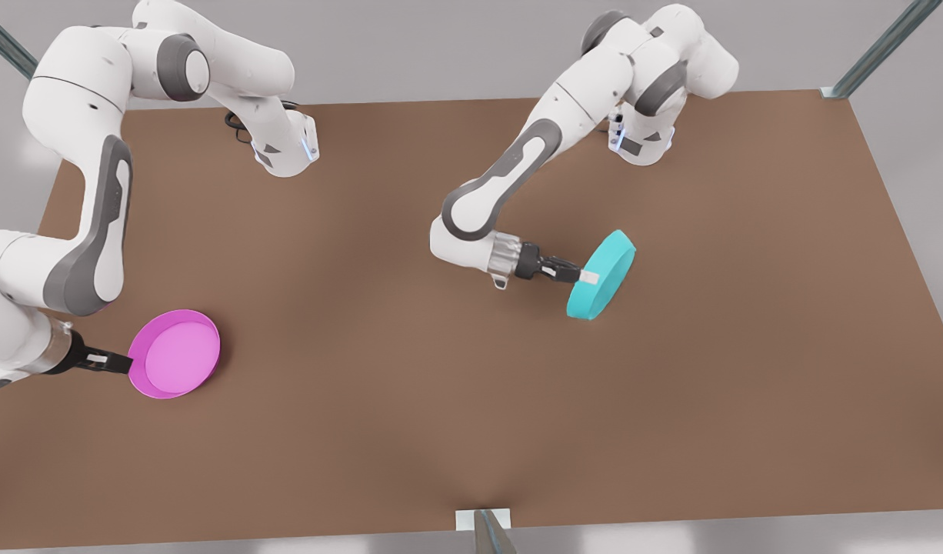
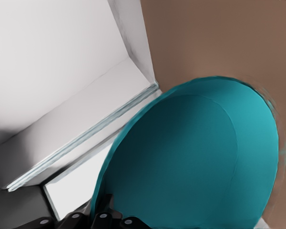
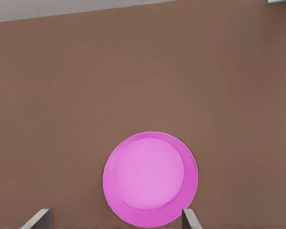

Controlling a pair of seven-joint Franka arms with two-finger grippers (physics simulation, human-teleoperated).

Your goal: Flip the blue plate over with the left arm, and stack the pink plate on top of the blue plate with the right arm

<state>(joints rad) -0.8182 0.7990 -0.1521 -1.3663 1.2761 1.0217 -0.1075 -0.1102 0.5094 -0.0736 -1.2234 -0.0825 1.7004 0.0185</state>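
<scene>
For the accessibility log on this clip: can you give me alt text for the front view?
The left arm's tool grips the blue plate by its rim, tilted steeply on edge above the brown table, at the front view's right. At its left, the right arm's tool reaches the pink plate, lying flat, hollow up.

The pink plate (image 1: 174, 354) is laid flat on the table (image 1: 471, 431) at the front view's left. The blue plate (image 1: 602, 275) is held tilted on edge right of centre, well apart, with the left gripper (image 1: 583, 275) at its rim.
</scene>
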